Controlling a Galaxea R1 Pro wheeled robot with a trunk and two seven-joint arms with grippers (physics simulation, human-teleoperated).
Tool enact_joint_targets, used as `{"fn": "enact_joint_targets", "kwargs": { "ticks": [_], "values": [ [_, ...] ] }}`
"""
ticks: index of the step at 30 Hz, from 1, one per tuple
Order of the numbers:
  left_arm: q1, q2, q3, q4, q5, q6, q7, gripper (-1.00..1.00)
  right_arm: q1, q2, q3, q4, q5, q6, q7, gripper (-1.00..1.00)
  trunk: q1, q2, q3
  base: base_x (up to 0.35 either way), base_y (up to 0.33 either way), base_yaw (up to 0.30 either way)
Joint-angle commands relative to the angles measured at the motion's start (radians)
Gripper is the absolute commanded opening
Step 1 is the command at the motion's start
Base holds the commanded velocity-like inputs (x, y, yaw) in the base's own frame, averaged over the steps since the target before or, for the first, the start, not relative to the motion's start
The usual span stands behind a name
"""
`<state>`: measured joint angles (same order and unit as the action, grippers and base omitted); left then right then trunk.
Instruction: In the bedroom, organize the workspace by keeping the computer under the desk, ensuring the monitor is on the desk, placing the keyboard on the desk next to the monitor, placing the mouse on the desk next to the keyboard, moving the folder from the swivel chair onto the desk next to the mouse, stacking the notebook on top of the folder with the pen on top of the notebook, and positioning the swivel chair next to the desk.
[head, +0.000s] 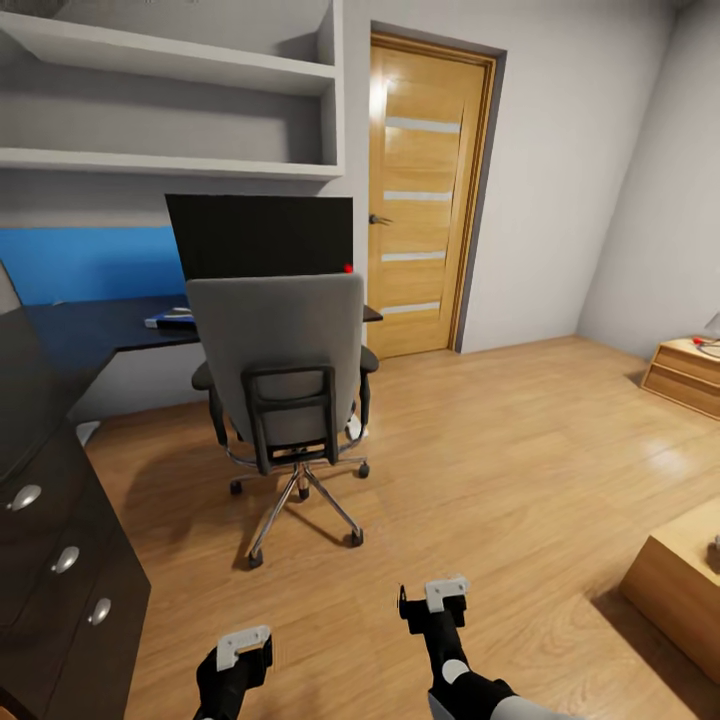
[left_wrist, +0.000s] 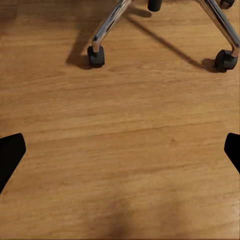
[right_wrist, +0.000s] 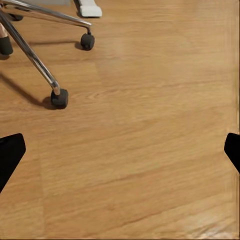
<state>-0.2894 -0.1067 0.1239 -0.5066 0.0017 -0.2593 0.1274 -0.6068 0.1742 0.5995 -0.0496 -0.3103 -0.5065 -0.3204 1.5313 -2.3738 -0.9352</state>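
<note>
Warm wood-plank flooring runs under everything, smooth and bare, so casters should roll on it freely. Both claws hang low over it, holding nothing. The left claw (head: 243, 648) has its tips spread wide, as the left wrist view shows them at the two edges of the picture with only floor between; the right claw (head: 436, 598) is spread the same way in its own wrist view.

Ahead of them stands the swivel chair (head: 280, 365), its grey back turned to the robot, its seat tucked toward the desk (head: 95, 325). What lies on the seat is hidden by the backrest. The chair looks fairly heavy but should roll and pivot easily; the black frame on the backrest or an armrest seems the firmest hold, since padding would give and chrome legs (left_wrist: 107, 27) are slick.

Behind the chair the monitor (head: 262, 235) stands on the black desk top, red dot at its lower corner. Something flat and blue-edged lies on the desk beside it, too small to name. A dark drawer unit (head: 60, 555) sits near the left arm. Beyond are wall shelves (head: 170, 110), a wooden door (head: 420, 200) and light-wood furniture (head: 685, 375).
</note>
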Motion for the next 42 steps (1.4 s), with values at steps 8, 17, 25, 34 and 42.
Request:
{"fn": "enact_joint_targets", "kwargs": {
  "ticks": [8, 17, 25, 34, 42],
  "values": [
    [-0.001, 0.003, 0.002, 0.026, 0.0, -0.04, -0.002, 1.0, 0.002, 0.0, 0.01, 0.01, -0.021, -0.005, -0.003, 1.0, -0.031, 0.056, 0.024, 0.0, 0.0, 0.0],
    [-0.001, 0.0, -0.002, 0.046, -0.004, -0.038, 0.001, 1.0, 0.039, -0.003, 0.011, 0.013, -0.101, -0.017, -0.003, 1.0, -0.065, 0.119, 0.052, 0.004, 0.0, 0.0],
    [-0.001, 0.001, -0.002, 0.047, -0.002, -0.039, 0.001, 1.0, 0.041, -0.004, 0.011, 0.017, -0.104, -0.017, -0.003, 1.0, -0.096, 0.175, 0.078, 0.021, -0.002, 0.0],
    [-0.001, -0.003, -0.003, 0.053, -0.003, -0.039, 0.003, 1.0, 0.041, -0.003, 0.011, 0.022, -0.104, -0.017, -0.003, 1.0, -0.131, 0.238, 0.106, -0.167, -0.129, 0.065],
    [-0.001, -0.008, -0.004, 0.065, -0.004, -0.041, 0.005, 1.0, 0.041, -0.002, 0.011, 0.023, -0.104, -0.017, -0.003, 1.0, -0.161, 0.294, 0.131, -0.244, -0.202, 0.229]
  ]
}}
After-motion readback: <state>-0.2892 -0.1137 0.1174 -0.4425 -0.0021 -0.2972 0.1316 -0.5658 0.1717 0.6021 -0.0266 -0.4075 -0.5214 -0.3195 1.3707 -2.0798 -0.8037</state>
